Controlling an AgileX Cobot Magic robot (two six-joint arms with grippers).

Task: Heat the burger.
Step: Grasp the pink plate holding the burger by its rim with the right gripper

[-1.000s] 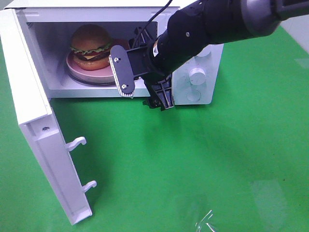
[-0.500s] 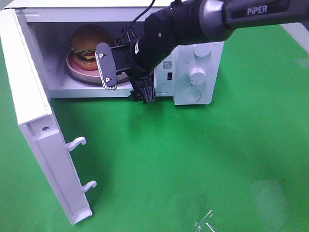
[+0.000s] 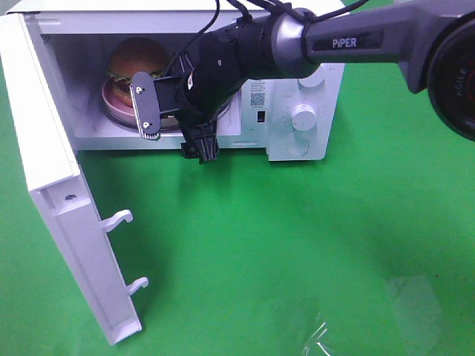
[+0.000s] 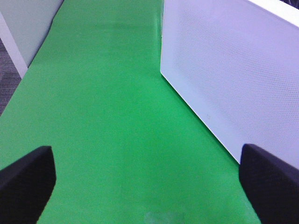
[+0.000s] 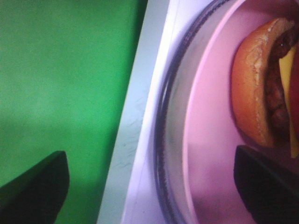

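Green worktop (image 3: 297, 245): it lies under everything, and the white microwave (image 3: 297, 81) stands at its far side.
My right hand (image 3: 172, 130): it has moved left along the front of the microwave in the last second. Now it is at the open mouth, just in front of the pink plate (image 3: 115, 104).
Right hand state: my jaws are wide and they hold nothing.
What the move means: I think I am going in toward the plate, maybe to push it deeper or set it straight. I cannot tell yet which one.
Burger (image 3: 137, 58): it sits on the pink plate inside the microwave, toward the back left. It has not moved.
Up close from my right wrist: I see the brown bun (image 5: 254, 88) on the plate, and the plate rests on a round glass tray (image 5: 168, 140). The plate sits close to the front edge of the microwave floor.
Microwave: it holds the tray, the plate and the burger, and nothing else that I can see.
Door (image 3: 56, 215): it hangs wide open on the left, so no heating can start.
My left hand (image 4: 149, 182): it is wide and empty, low over the worktop, just beside the white door panel (image 4: 224, 79).
Still to do: shut the door and turn the knob (image 3: 302, 115).
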